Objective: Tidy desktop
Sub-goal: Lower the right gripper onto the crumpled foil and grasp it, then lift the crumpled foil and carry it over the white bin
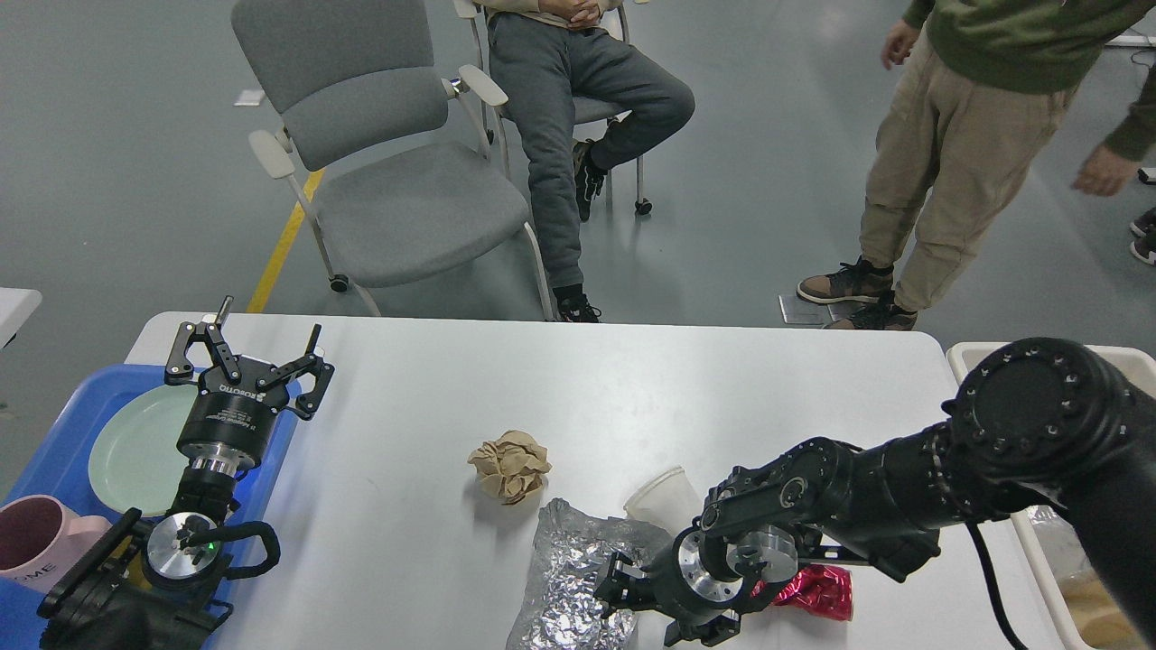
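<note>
The white desktop [587,388] holds a crumpled brown paper ball [510,465], a crinkled silver foil bag [573,578], a clear plastic cup [659,496] on its side and a crushed red can [817,591]. My right gripper [646,605] is low at the front edge, against the foil bag's right side. Its fingers look apart, and I cannot tell whether they touch the bag. The arm hides part of the can. My left gripper [253,348] is open and empty, pointing level forward over the desktop's left edge.
A blue tray [63,424] at the left holds a pale green plate [135,447] and a pink mug [36,542]. A beige bin [962,357] stands past the right edge. Behind the desktop are a grey chair [397,199], a seated person [560,99] and a standing person [957,153].
</note>
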